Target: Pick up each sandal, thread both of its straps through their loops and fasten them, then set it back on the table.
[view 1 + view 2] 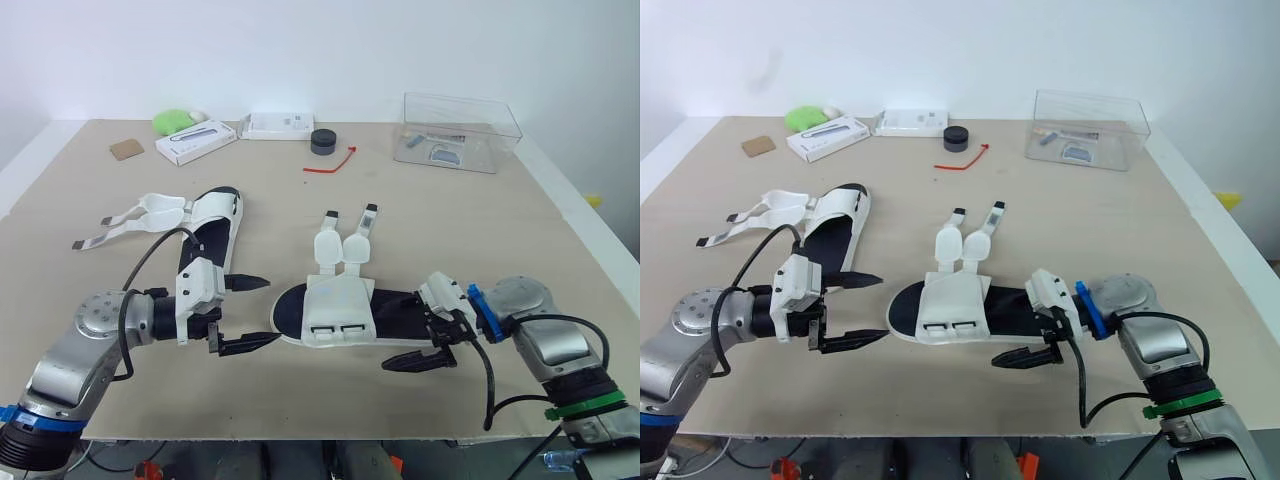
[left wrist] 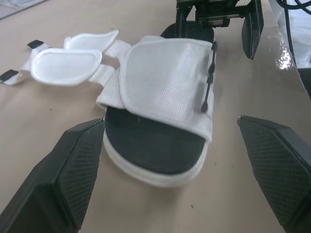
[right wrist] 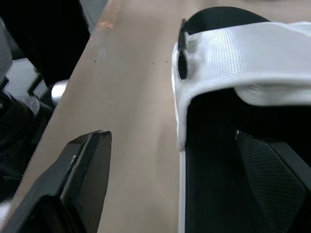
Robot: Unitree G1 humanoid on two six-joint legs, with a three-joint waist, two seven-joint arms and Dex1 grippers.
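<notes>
**With Both Grippers Open, the Near Sandal Lies Unfastened Between Them**

Although both sandals rest flat on the tabletop [image 1: 480, 230], neither is held. The near sandal [image 1: 340, 315] lies close to the tabletop's near edge, about midway along it, with its length parallel to that edge. Its white upper is folded over the black footbed. Its two straps [image 1: 340, 248] are not fastened and lie flat on the tabletop, pointing toward the far edge.

The left gripper [image 1: 268, 312] sits at the sandal's toe end, on the side of the left edge. Its fingers [image 2: 58, 189] are spread wide with nothing between them, and the tips point at the toe, just short of it.

The right gripper [image 1: 415, 340] sits at the heel end, on the side of the right edge. It is likewise spread wide and grips nothing. One finger is over the black footbed and the other is over bare tabletop beside the sandal's near rim. Whether either finger touches the sandal cannot be told.

The far sandal [image 1: 210, 235] lies toward the left edge, with its loose straps [image 1: 125, 222] spread out toward that edge.

Along the far edge stand a green object [image 1: 172, 120], two white boxes [image 1: 195, 141], a black round object [image 1: 323, 141] and a red tie [image 1: 330, 165]. A clear box [image 1: 460, 130] stands toward the far right corner.
</notes>
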